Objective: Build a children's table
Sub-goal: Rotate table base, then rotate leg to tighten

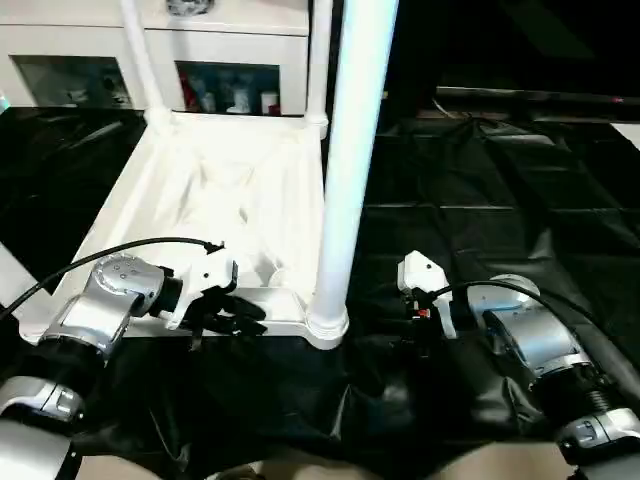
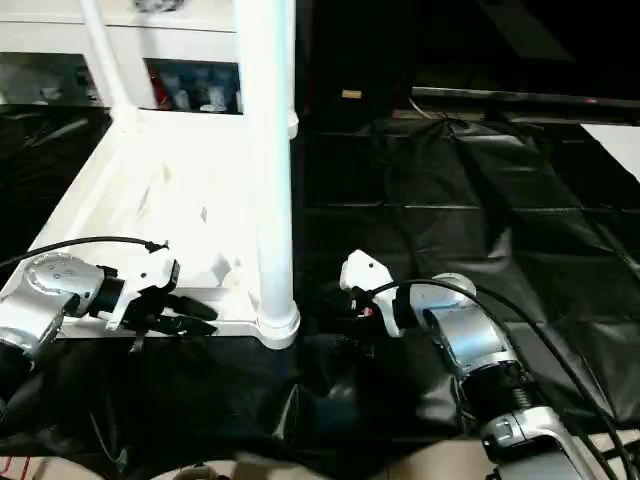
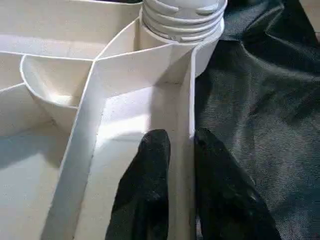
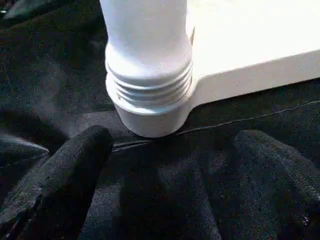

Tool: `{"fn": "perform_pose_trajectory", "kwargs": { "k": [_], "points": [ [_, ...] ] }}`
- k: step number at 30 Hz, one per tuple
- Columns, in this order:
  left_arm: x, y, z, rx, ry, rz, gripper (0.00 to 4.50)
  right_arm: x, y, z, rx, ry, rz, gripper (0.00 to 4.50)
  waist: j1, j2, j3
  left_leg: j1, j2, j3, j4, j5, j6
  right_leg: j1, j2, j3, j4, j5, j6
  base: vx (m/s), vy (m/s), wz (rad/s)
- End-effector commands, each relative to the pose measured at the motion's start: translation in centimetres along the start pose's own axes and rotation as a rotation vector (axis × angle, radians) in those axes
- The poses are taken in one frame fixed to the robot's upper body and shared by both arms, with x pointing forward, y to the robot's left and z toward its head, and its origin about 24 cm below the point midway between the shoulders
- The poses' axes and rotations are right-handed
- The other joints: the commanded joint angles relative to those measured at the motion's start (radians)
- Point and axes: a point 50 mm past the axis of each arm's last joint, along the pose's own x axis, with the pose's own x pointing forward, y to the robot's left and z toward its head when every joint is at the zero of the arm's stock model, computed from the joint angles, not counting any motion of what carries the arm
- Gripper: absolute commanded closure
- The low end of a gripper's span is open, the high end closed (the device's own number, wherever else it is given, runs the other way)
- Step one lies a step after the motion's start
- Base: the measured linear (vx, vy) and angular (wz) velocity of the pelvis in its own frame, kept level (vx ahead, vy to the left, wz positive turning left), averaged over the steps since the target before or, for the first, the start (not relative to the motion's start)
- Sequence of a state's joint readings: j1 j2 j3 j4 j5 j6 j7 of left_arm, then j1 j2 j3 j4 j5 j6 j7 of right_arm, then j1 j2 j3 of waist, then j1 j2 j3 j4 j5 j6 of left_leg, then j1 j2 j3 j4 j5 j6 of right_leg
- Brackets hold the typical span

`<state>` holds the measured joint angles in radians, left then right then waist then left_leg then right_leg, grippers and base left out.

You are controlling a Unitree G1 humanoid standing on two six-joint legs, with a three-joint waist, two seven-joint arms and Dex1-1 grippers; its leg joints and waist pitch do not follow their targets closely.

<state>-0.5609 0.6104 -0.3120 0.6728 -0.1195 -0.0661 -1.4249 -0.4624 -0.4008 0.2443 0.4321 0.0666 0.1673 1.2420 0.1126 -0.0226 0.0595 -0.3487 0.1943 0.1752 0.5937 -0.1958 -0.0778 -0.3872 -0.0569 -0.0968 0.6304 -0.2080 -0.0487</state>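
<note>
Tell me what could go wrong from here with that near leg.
1. The near leg shows exposed threads at its socket, so it may not be fully seated and could wobble.
2. The left gripper pinches the tabletop's rim; pulling could shift the tabletop.
3. The right gripper is open beside the socket and could nudge it.

**Left gripper pinches the tabletop's edge wall**

The left gripper (image 3: 181, 165) has its two black fingers (image 3: 150, 185) set on either side of a thin upright wall of the white tabletop (image 3: 125, 115), one finger inside the ribbed underside, the other outside over the black sheet (image 3: 265, 100). Both fingers press against the wall. Ribs branch across the underside, and one curved rib forms a rounded pocket. Beyond the fingers, a threaded white leg (image 3: 182, 17) sits in the round corner socket (image 3: 207, 47).
</note>
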Motion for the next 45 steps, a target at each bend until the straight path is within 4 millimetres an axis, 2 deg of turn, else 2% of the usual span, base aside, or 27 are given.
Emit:
{"fn": "perform_pose_trajectory", "kwargs": {
  "k": [1, 5, 6, 8, 10, 13, 14, 15, 18, 19, 20, 22, 25, 28, 33, 34, 36, 42, 45],
  "points": [
    [-0.2, 0.2, -0.1, -0.024, -0.001, 0.009, 4.07, -0.1, 0.1, 0.3, -0.012, -0.003, 0.007, 0.0, 0.006, 0.011, -0.064, 0.004, 0.049, -0.016, -0.068, -0.165, 0.023, 0.052, -0.105, 0.07, -0.089, -0.238, -0.156, 0.0, 0.0, 0.0],
    [-0.1, 0.1, 0.1, -0.051, -0.035, 0.0, 4.41, -0.1, 0.1, 0.4, -0.013, -0.003, 0.009, 0.0, 0.008, 0.012, -0.065, 0.005, 0.051, -0.016, -0.068, -0.149, 0.024, 0.05, -0.103, 0.07, -0.084, -0.212, -0.164, 0.0, 0.0, 0.0],
    [-0.1, 0.1, 0.0, -0.063, -0.042, -0.006, 4.47, -0.1, 0.1, 0.4, -0.012, -0.002, 0.01, 0.0, 0.006, 0.005, -0.066, 0.003, 0.051, -0.015, -0.068, -0.141, 0.027, 0.051, -0.102, 0.07, -0.082, -0.191, -0.167, 0.0, 0.0, 0.0],
    [0.1, -0.1, 0.0, -0.094, -0.076, -0.01, 4.47, 0.0, 0.1, 0.4, -0.012, -0.001, 0.012, 0.0, 0.007, 0.008, -0.067, 0.001, 0.051, -0.016, -0.067, -0.13, 0.031, 0.052, -0.103, 0.07, -0.079, -0.174, -0.171, 0.0, 0.0, 0.0],
    [0.4, -0.4, -0.1, -0.127, -0.119, -0.007, 4.47, 0.1, 0.1, 0.5, -0.016, -0.004, 0.013, 0.0, 0.006, 0.007, -0.067, 0.001, 0.052, -0.016, -0.066, -0.124, 0.032, 0.054, -0.105, 0.07, -0.076, -0.162, -0.178, 0.0, 0.0, 0.0],
    [0.8, -0.8, -0.4, -0.159, -0.142, 0.003, 4.47, 0.2, 0.1, 0.6, -0.023, -0.012, 0.014, 0.0, 0.004, 0.006, -0.065, -0.001, 0.05, -0.015, -0.066, -0.126, 0.037, 0.054, -0.104, 0.069, -0.08, -0.172, -0.177, 0.0, 0.0, 0.0],
    [1.0, -1.1, -0.6, -0.161, -0.142, -0.004, 4.47, 0.3, 0.1, 0.7, -0.026, -0.018, 0.013, 0.0, 0.004, 0.001, -0.065, -0.003, 0.049, -0.015, -0.066, -0.121, 0.041, 0.055, -0.104, 0.069, -0.08, -0.182, -0.172, 0.0, 0.0, 0.0],
    [1.5, -1.7, -1.0, -0.166, -0.129, 0.003, 4.47, 0.5, 0.1, 0.8, -0.017, -0.037, 0.014, 0.0, 0.003, 0.0, -0.065, -0.003, 0.049, -0.014, -0.065, -0.117, 0.044, 0.054, -0.104, 0.07, -0.081, -0.19, -0.166, 0.0, 0.0, 0.0],
    [2.2, -2.1, -1.4, -0.16, -0.103, 0.046, 4.47, 0.8, -0.1, 1.2, 0.022, -0.084, 0.005, 0.0, -0.003, 0.002, -0.064, -0.003, 0.048, -0.014, -0.065, -0.121, 0.053, 0.052, -0.102, 0.069, -0.083, -0.209, -0.161, 0.0, 0.0, 0.0],
    [2.3, -2.2, -1.5, -0.159, -0.096, 0.06, 4.47, 0.8, -0.2, 1.4, 0.029, -0.095, 0.0, 0.0, -0.003, 0.0, -0.064, -0.003, 0.047, -0.013, -0.065, -0.12, 0.055, 0.052, -0.101, 0.069, -0.085, -0.215, -0.157, 0.0, 0.0, 0.0],
    [2.9, -2.2, -1.5, -0.154, -0.081, 0.127, 4.47, 0.9, -0.2, 1.8, 0.041, -0.123, 0.0, 0.0, -0.004, 0.001, -0.064, -0.003, 0.048, -0.014, -0.066, -0.119, 0.057, 0.051, -0.101, 0.069, -0.084, -0.22, -0.153, 0.0, 0.0, 0.0],
    [3.4, -2.1, -1.4, -0.171, -0.086, 0.174, 4.47, 1.0, -0.1, 2.0, 0.043, -0.138, 0.012, 0.0, -0.004, 0.003, -0.062, -0.001, 0.047, -0.013, -0.065, -0.13, 0.058, 0.048, -0.101, 0.068, -0.09, -0.263, -0.141, 0.0, 0.0, 0.0],
    [4.1, -2.1, -0.7, -0.184, -0.112, 0.225, 4.47, 1.6, -0.2, 2.1, -0.001, -0.129, -0.02, 0.0, -0.004, 0.004, -0.063, 0.0, 0.047, -0.015, -0.067, -0.127, 0.049, 0.048, -0.102, 0.069, -0.092, -0.276, -0.135, 0.0, 0.0, 0.0],
    [4.7, -2.6, 0.2, -0.176, -0.165, 0.212, 4.47, 2.2, -0.6, 1.8, -0.026, -0.1, -0.077, 0.0, -0.009, 0.002, -0.066, -0.005, 0.043, -0.014, -0.065, -0.108, 0.052, 0.051, -0.101, 0.069, -0.088, -0.246, -0.135, 0.0, 0.0, 0.0],
    [4.8, -2.9, 0.4, -0.162, -0.156, 0.209, 4.47, 2.8, -1.3, 1.9, 0.003, -0.106, -0.136, 0.0, -0.017, 0.006, -0.067, -0.003, 0.044, -0.015, -0.065, -0.101, 0.062, 0.048, -0.098, 0.069, -0.085, -0.214, -0.148, 0.0, 0.0, 0.0],
    [4.7, -3.0, 0.4, -0.161, -0.146, 0.209, 4.5, 2.9, -1.5, 2.0, 0.003, -0.11, -0.149, 0.18, -0.017, 0.0, -0.069, -0.004, 0.044, -0.014, -0.064, -0.093, 0.064, 0.05, -0.098, 0.069, -0.082, -0.2, -0.15, 0.0, 0.0, 0.0],
    [4.6, -3.1, 0.4, -0.161, -0.135, 0.206, 4.5, 3.0, -1.7, 2.2, -0.005, -0.114, -0.162, 0.36, -0.017, 0.005, -0.069, -0.004, 0.043, -0.014, -0.064, -0.087, 0.067, 0.05, -0.098, 0.069, -0.081, -0.184, -0.154, 0.0, 0.0, 0.0],
    [4.3, -3.1, 0.2, -0.163, -0.116, 0.209, 4.5, 3.4, -2.1, 2.2, -0.008, -0.11, -0.17, 0.96, -0.02, 0.003, -0.069, -0.005, 0.043, -0.013, -0.063, -0.083, 0.071, 0.052, -0.098, 0.07, -0.077, -0.158, -0.164, 0.0, 0.0, 0.0],
    [4.1, -3.1, 0.2, -0.161, -0.112, 0.209, 4.5, 3.6, -2.1, 2.1, -0.008, -0.103, -0.166, 1.17, -0.022, 0.004, -0.067, -0.005, 0.043, -0.013, -0.064, -0.098, 0.069, 0.052, -0.099, 0.069, -0.08, -0.18, -0.163, 0.0, 0.0, 0.0]
  ]
}}
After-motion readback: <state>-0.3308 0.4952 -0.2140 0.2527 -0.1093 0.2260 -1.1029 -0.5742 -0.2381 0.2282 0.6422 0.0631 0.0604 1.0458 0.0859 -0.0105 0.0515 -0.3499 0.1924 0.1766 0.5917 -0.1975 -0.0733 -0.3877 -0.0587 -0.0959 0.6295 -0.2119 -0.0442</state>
